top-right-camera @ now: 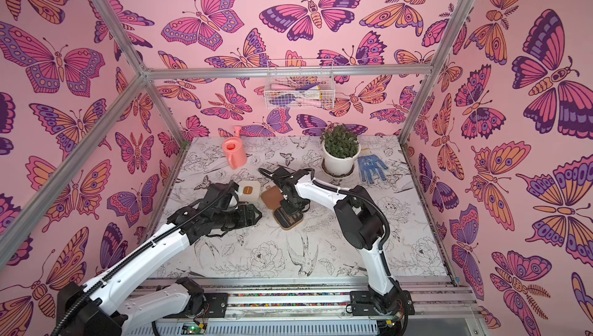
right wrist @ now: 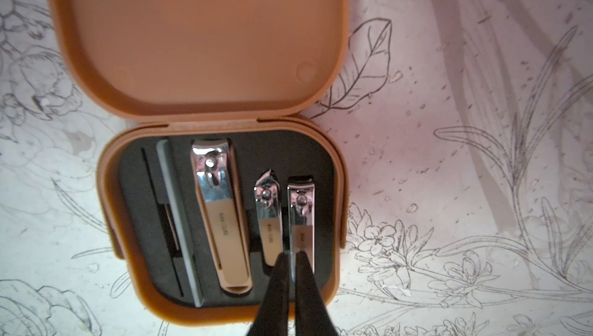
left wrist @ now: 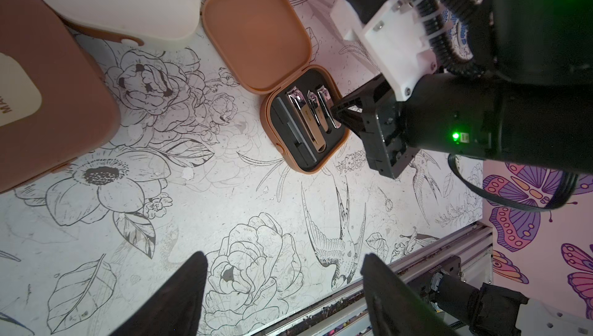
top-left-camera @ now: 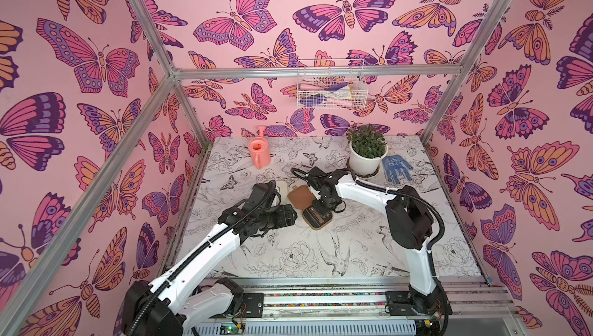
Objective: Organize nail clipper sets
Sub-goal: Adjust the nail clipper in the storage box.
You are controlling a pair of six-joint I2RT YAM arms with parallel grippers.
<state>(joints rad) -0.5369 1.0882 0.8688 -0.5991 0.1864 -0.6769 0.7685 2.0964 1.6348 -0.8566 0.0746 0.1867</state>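
Both top views are lit brightly and evenly; only soft shadows are cast on the table (top-left-camera: 321, 254) beneath the right arm (top-left-camera: 362, 190). In the right wrist view, glare is thrown off the small clipper (right wrist: 301, 222), the case lid (right wrist: 192, 29) is rendered soft, and the right pincer (right wrist: 292, 255) is blurred and dark.

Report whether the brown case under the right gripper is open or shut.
Open. The case has its lid folded back flat, exposing the black tray and three clippers.
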